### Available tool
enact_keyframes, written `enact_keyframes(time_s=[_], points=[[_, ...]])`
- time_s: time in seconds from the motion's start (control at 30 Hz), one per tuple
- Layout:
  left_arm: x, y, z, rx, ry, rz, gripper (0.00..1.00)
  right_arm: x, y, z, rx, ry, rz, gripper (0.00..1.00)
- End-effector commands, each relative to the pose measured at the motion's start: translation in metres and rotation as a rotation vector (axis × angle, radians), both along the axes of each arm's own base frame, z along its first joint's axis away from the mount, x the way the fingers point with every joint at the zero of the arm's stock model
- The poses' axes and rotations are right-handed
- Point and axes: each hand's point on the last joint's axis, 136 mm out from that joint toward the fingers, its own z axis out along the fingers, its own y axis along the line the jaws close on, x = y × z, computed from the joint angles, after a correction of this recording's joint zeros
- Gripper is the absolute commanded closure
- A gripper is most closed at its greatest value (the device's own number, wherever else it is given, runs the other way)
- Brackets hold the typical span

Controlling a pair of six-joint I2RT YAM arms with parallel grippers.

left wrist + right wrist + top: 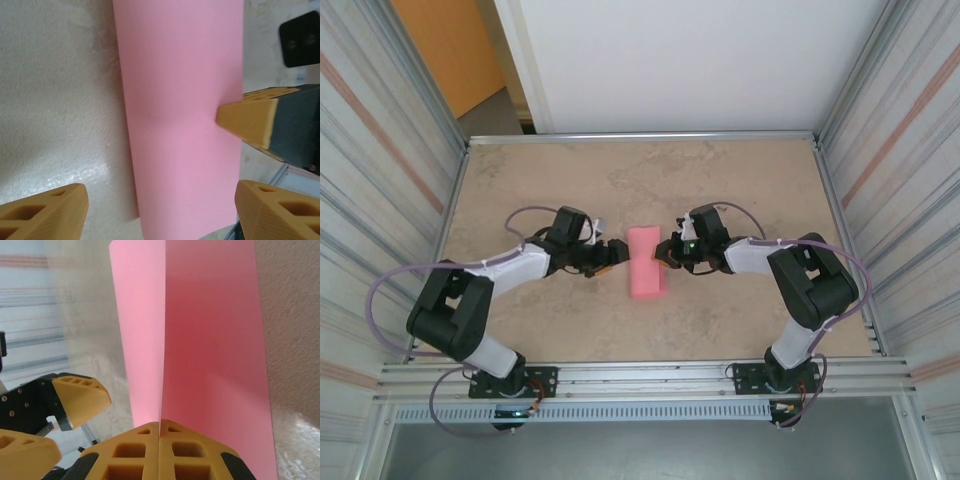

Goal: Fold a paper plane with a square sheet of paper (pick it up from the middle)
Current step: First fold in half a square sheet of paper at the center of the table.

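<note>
Open table point(740, 190) lies beyond and in front of the square sheet of paper point(648, 268). The left gripper point(618, 251) and right gripper point(667, 255) crowd its two sides.

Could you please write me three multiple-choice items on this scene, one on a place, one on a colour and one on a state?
1. Where is the pink sheet?
A. between the left hand and the right hand
B. by the far left corner
C. on the near rail

2. What colour are the fingertips?
A. blue
B. orange-yellow
C. white

3. How is the right hand?
A. wide open
B. shut on the sheet
C. lifted clear of the sheet

Key:
1 A, the top view shows one hand at each side of it.
2 B, both wrist views show that colour.
3 B, in its wrist view the fingertips meet on the sheet's edge.
</note>
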Motion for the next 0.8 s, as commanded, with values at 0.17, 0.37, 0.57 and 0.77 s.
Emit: enact_keyframes(time_s=[0.17,0.37,0.57,0.77], points=[[0.008,-0.023,-0.011,0.054,0.013,-0.053,0.29,0.012,0.01,-0.006,-0.011,-0.023,0.071,0.98],[0.022,-0.016,-0.027,0.133,0.035,0.02,0.39,0.019,0.021,-0.007,0.023,-0.015,0.126,0.97],[0.031,-0.019,-0.035,0.151,0.063,0.049,0.44,0.025,0.018,-0.016,0.032,0.021,0.122,0.96],[0.039,-0.023,-0.04,0.156,0.085,0.061,0.48,0.026,0.017,-0.02,0.043,0.04,0.124,0.95]])
